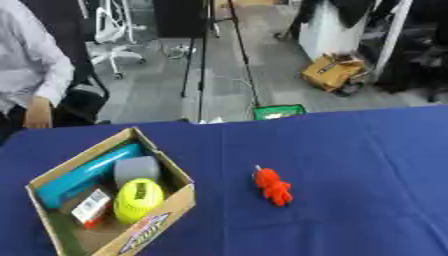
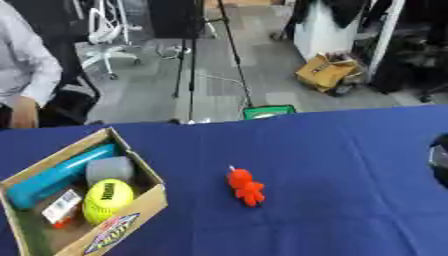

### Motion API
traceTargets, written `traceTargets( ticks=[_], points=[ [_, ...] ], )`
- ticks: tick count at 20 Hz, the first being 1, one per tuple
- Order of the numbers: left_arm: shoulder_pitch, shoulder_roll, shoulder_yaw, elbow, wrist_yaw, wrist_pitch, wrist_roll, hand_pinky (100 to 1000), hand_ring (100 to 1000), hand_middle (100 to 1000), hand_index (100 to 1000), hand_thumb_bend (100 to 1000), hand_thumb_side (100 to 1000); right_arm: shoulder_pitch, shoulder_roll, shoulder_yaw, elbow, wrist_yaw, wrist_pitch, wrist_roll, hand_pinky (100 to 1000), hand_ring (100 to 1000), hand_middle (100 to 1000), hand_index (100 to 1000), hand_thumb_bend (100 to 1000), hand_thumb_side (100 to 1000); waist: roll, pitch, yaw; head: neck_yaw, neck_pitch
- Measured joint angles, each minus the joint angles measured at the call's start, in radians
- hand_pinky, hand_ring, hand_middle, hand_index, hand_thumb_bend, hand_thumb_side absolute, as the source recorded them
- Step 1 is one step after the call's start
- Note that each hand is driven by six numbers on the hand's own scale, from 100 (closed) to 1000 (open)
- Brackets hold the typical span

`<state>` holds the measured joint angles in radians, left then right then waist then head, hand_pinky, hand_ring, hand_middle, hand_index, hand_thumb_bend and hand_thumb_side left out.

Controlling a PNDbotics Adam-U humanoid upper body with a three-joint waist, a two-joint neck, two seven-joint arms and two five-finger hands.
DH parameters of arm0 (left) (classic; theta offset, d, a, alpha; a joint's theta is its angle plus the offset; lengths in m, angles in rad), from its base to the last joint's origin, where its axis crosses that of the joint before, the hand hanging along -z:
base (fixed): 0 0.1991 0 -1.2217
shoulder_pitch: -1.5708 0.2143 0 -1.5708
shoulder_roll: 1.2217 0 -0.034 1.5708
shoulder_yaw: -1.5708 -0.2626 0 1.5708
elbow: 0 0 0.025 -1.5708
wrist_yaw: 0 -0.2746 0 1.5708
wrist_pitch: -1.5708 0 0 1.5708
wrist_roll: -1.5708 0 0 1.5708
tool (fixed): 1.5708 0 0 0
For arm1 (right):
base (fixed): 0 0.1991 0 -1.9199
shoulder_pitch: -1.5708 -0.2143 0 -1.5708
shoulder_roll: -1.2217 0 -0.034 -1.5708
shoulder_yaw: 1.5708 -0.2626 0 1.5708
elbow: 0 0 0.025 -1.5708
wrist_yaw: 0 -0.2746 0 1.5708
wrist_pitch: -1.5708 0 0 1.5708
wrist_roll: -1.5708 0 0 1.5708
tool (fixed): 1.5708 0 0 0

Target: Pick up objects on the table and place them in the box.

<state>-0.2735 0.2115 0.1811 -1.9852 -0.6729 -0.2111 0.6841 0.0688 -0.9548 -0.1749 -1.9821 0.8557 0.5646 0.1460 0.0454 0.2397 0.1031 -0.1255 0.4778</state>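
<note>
One hand just shows at the right edge of my right eye view, fingers untellable; the red toy (image 1: 273,187) lies right of the box (image 1: 171,206), awaiting pickup.

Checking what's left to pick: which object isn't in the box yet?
The orange toy, lying alone on the blue table right of the box; the others sit inside.

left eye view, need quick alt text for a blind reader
An orange toy lies alone on a blue table, right of an open cardboard box holding a yellow ball, teal tube, grey cylinder and small packet. No robot hand shows.
</note>
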Motion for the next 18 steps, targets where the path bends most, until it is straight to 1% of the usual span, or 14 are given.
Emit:
traceTargets(
  ticks=[3,5,6,9,13,18],
  points=[
    [-0.001,0.000,-0.004,0.000,0.002,0.002,-0.008,888,809,878,849,100,867,-0.014,-0.011,0.010,0.000,-0.048,0.003,0.091,811,888,895,933,100,985,0.000,-0.006,-0.003,-0.009,0.005],
    [-0.001,0.000,-0.005,0.000,0.003,0.003,-0.013,888,809,878,849,100,867,-0.023,-0.014,0.016,0.000,-0.058,0.001,0.144,811,888,895,933,100,985,0.000,-0.007,-0.004,-0.014,0.005],
    [-0.001,0.000,-0.005,0.000,0.004,0.003,-0.014,888,809,877,845,100,865,-0.026,-0.016,0.016,0.000,-0.061,-0.002,0.165,826,893,890,927,100,975,0.000,-0.008,-0.004,-0.015,0.005],
    [-0.002,0.000,-0.005,0.000,0.004,0.004,-0.020,888,809,877,844,100,865,-0.027,-0.019,0.026,0.000,-0.070,-0.019,0.229,827,893,889,927,100,974,-0.002,-0.012,-0.004,-0.019,0.005],
    [-0.002,0.000,-0.006,0.000,0.007,0.004,-0.025,887,809,877,841,100,863,-0.041,-0.019,0.029,0.000,-0.075,-0.039,0.282,825,891,885,924,100,968,-0.005,-0.014,-0.006,-0.021,0.006],
    [-0.002,0.000,-0.008,0.000,0.011,0.004,-0.029,887,808,877,838,100,863,-0.079,-0.023,0.042,0.000,-0.081,-0.061,0.312,829,899,893,941,100,976,-0.006,-0.019,-0.008,-0.024,0.014]
  ],
)
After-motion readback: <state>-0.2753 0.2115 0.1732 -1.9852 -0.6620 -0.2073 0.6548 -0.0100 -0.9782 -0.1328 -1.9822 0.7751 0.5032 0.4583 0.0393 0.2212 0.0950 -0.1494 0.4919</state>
